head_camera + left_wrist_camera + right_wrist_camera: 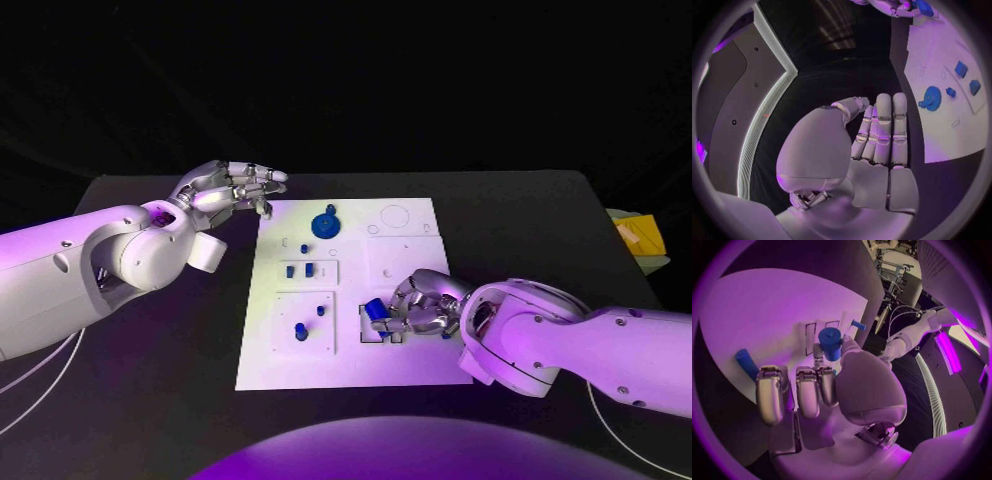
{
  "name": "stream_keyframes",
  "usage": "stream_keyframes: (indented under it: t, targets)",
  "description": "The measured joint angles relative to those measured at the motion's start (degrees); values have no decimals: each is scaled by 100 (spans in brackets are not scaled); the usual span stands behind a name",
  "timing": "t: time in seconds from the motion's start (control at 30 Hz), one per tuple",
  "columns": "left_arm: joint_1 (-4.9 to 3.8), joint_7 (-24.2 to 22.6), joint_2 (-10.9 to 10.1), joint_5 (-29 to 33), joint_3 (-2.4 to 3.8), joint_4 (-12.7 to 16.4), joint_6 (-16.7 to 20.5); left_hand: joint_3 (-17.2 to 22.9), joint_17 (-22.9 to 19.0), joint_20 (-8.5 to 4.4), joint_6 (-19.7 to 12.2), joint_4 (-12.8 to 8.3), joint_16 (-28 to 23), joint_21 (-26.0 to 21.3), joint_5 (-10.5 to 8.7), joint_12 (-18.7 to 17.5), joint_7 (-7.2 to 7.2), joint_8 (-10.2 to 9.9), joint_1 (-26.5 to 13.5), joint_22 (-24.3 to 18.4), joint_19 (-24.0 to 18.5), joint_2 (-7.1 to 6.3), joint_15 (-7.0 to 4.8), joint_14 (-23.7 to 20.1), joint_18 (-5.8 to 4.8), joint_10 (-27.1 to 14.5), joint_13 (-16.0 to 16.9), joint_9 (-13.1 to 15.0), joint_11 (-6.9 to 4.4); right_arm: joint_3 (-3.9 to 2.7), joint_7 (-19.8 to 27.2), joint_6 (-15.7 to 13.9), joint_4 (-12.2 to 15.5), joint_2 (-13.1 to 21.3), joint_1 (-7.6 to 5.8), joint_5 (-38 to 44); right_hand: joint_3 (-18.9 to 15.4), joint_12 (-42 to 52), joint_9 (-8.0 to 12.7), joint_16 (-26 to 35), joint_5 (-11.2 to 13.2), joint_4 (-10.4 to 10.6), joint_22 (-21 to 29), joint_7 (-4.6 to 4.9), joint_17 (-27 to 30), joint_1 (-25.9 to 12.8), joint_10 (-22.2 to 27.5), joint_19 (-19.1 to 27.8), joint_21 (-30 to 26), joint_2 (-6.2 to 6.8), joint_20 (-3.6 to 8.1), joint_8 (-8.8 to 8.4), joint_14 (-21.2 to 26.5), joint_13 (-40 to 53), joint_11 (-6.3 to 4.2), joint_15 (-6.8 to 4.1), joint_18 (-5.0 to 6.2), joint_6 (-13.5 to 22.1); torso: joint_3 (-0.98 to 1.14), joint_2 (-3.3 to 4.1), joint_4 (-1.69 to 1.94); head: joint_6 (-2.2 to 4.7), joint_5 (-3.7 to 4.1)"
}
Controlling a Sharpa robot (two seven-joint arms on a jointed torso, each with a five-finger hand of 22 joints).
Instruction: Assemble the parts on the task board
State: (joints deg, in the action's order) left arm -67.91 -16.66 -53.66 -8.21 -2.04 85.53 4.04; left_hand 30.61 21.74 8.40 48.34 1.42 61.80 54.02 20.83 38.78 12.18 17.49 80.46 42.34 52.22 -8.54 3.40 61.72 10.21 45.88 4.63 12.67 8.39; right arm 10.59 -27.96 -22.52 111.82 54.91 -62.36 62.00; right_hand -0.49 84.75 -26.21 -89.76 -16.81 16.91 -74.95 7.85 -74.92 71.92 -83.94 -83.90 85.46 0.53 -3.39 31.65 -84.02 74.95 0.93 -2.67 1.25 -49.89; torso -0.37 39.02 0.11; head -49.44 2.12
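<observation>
No readable brand, label or writing on anything you had in frame.

Right hand (pixel 415 308) sat low over the task board (pixel 404 372) at roughly 4 o'clock from the board's middle, arm coming in from the 4 o'clock side of the table (pixel 577 210). Its fingers (pixel 808 390) were curled down and it was pinching a blue cylinder part (pixel 375 310) between thumb and finger, right at the small recessed frame near the board's lower middle. In the right wrist view the same blue cylinder (pixel 830 342) stood at the fingertips, and another blue peg (pixel 746 362) lay on the board just beside the hand.

Left hand (pixel 231 190) hovered off the board at about 10 o'clock, above the table, clear of everything. Fingers (pixel 882 130) were straight and side by side, thumb folded in, grasping nothing.

Other parts on the board: blue gear (pixel 327 222) at 12 o'clock, two small blue blocks (pixel 300 270) near the middle left, two small blue pegs (pixel 309 322) in the frame at 8 o'clock.
</observation>
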Motion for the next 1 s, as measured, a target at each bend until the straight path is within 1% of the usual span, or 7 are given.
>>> stream_keyframes:
  t: [0.07, 0.2, 0.53, 0.63, 0.87, 0.93, 1.0]
  targets:
    - [0, 0, -3, 0, 0, 0, -1, 0, 0, 0, 0, 0, 0, 0, 0, 0, 0, 0, 0, 0, 0, 0, 0, 0, 0, 0, 0, 0, 0, 0, -2, 24, -25, -46, 4, 66, -5, 0, -6, 0, 42, -1, 0, -12, 0, -95, 0, 0, 0, 8, 0, 52, 0, 0, 0, 0, 0, -26, 1, 1, -1, 1, -3]
    - [0, 0, -4, 0, 0, 0, -3, 0, 1, 0, 0, 0, 0, 0, 0, 0, 0, 0, 0, 0, 0, 0, 0, 0, 0, 0, 0, 0, 0, 0, -4, 76, -74, -131, 6, 175, -102, 0, -44, 0, 145, -14, 0, -130, 0, -268, -19, 0, 0, 47, 0, 104, 18, 0, -23, -23, 0, -172, 3, 3, -3, 1, -5]
    - [0, 1, -20, 0, 0, 2, -8, 0, 1, 0, 0, 0, 0, 0, 0, 0, 0, 0, 0, -1, 0, 0, 0, 0, 0, 0, 0, -1, 0, -3, -15, 182, -120, -172, 16, 372, -136, 0, -78, 0, 256, -17, 1, -205, 0, -391, 1, -21, 0, 59, 21, 175, -1, -1, -43, -41, 1, -246, 3, 4, -5, -18, -18]
    - [0, 2, -20, 0, 0, 2, -10, 0, 1, 0, 0, 0, 0, 0, 0, 0, 0, 0, 0, -1, 0, 0, 0, 0, 0, 0, 0, -1, 0, -2, -24, 194, -128, -175, 20, 414, -236, 0, -118, 0, 501, -8, 1, -331, 1, -544, -19, 0, 0, 25, 42, 240, -1, -1, -63, -41, 1, -374, 3, 4, -5, -18, -22]
    - [0, 2, -26, 0, 0, 4, -12, 0, 1, 0, 0, 0, 0, 0, 0, -1, 0, 0, 0, -1, 0, 0, 0, 0, 0, 0, 0, -1, 0, -1, -48, 207, -134, -177, 24, 516, -358, 0, -160, 0, 372, -15, 2, -365, 1, -619, -6, 0, 0, 23, 42, 293, 7, -2, -75, -74, 1, -408, 3, 3, -3, -10, -26]
    - [0, 2, -28, 0, 0, 4, -12, 0, 2, 0, 0, 0, 0, 0, 0, -1, 0, 0, 0, -1, 0, 0, 0, 0, 0, 0, 0, -1, 0, -1, -52, 210, -138, -181, 26, 535, -461, 0, -194, 0, 475, -10, 2, -385, 1, -714, 2, 0, 0, -7, 42, 333, -1, -2, -83, -82, 1, -425, 3, 3, -3, -9, -26]
    - [0, 3, -30, 0, 0, 5, -12, 0, 1, 0, 0, 0, 0, 0, 0, -1, 0, 0, 0, -1, 0, 0, 0, 0, 0, 0, 0, -1, 0, -1, -56, 211, -143, -187, 27, 559, -652, -33, -233, 0, 814, -8, 2, -423, 1, -828, 2, 0, 0, -65, 42, 383, -1, -2, -83, -82, 1, -399, 2, 3, -3, -9, -26]
